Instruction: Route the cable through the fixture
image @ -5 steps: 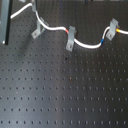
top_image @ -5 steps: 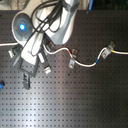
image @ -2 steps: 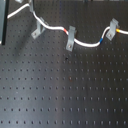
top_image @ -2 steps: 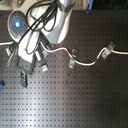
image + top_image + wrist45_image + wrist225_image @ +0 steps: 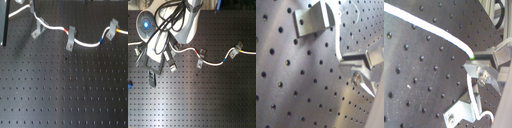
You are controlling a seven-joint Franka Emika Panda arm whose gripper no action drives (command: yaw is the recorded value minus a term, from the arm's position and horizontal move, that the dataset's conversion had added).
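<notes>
The white cable [image 5: 87,43] runs across the far part of the black perforated desk [image 5: 65,95]. In the first exterior view it comes in from the first exterior view's left, curves down past a grey clip [image 5: 38,31], passes through the middle clip [image 5: 70,38] where a red-orange band sits on it, sags a little, then climbs to the right-hand clip [image 5: 112,30], where a yellow band shows just beside the prongs and a blue one lower on the cable. All three clips stand upright on their flat feet, spaced well apart along the cable's line.

In the second exterior view the arm [image 5: 185,25] hangs over the desk's far left part, draped in black hoses, with the gripper [image 5: 159,55] low beside the left end of the cable [image 5: 218,61]. From there I cannot tell how its jaws stand.

In the second wrist view the cable [image 5: 431,29] crosses the desk and ends at a metal finger [image 5: 481,70], touching it; whether it is pinched I cannot tell. A clip [image 5: 464,111] stands near, with the cable beside it. In the first wrist view another clip [image 5: 313,19] stands apart from the finger [image 5: 363,65].
</notes>
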